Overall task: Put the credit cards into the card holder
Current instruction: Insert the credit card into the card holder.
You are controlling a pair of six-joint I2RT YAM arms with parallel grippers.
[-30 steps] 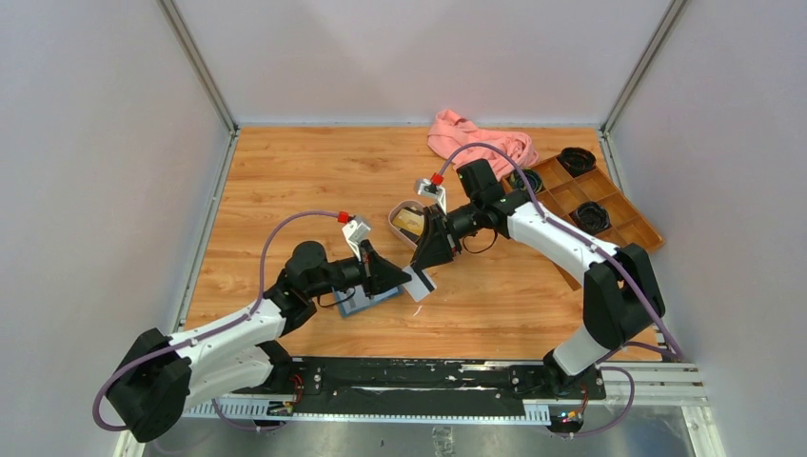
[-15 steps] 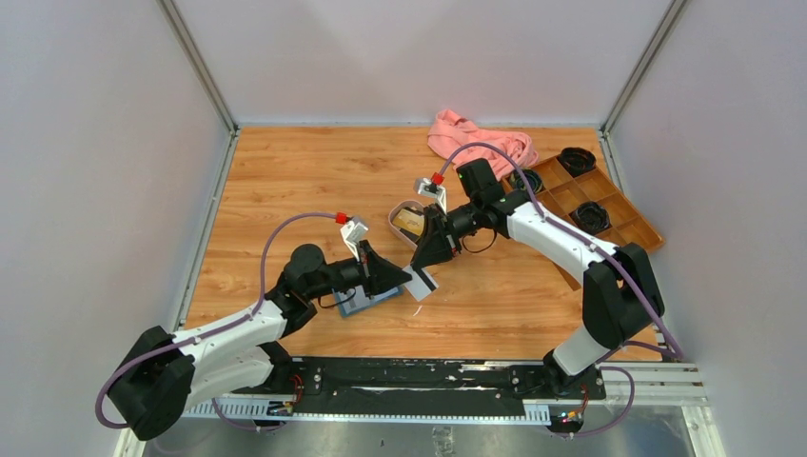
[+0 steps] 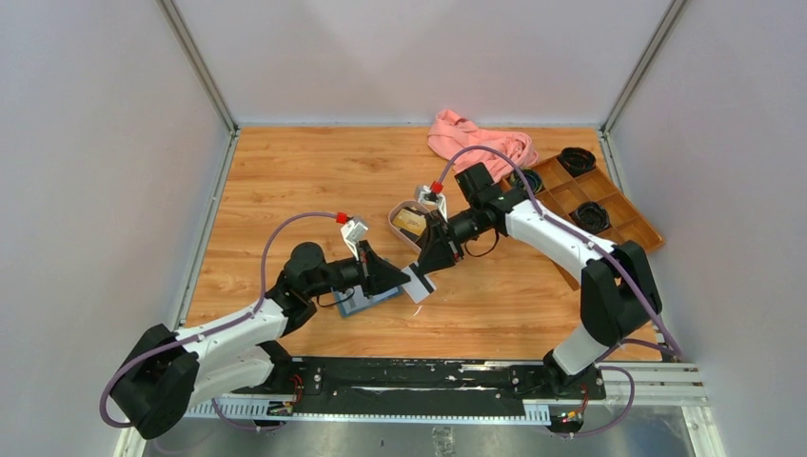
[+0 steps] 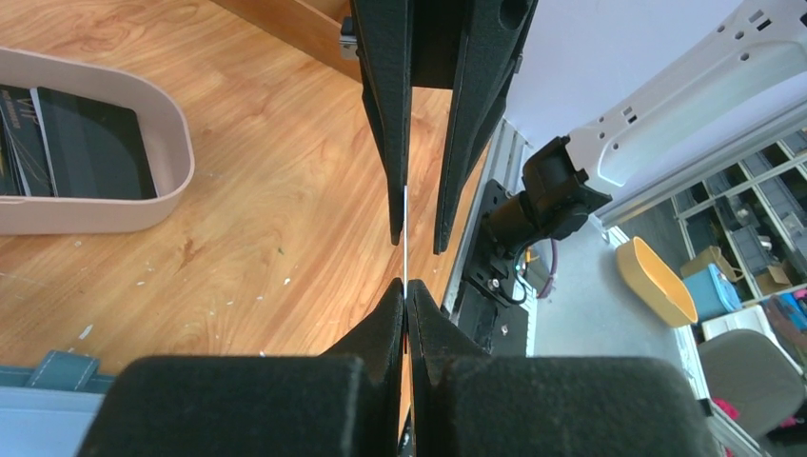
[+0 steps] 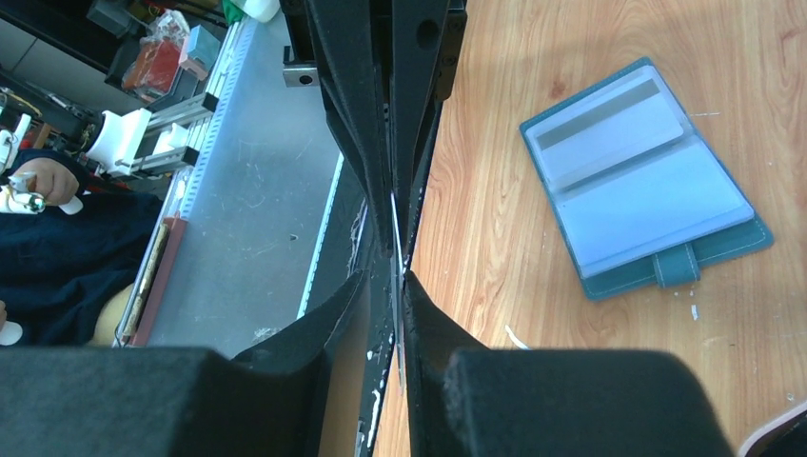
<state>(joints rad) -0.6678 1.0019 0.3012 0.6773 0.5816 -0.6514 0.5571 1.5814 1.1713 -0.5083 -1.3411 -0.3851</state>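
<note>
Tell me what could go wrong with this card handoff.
The left gripper pinches only an edge of the white card, while the right gripper's jaws stand apart around it; a release now would likely drop it.
The grippers nearly meet tip to tip, so a push could bend the card.
The open card holder lies close beside the left gripper; a low move could nudge it.

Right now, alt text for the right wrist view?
A white card, edge-on, spans two grippers tip to tip: the left gripper pinches it, the right gripper stands slightly open around it. Beside them the card holder lies open on the table.
</note>
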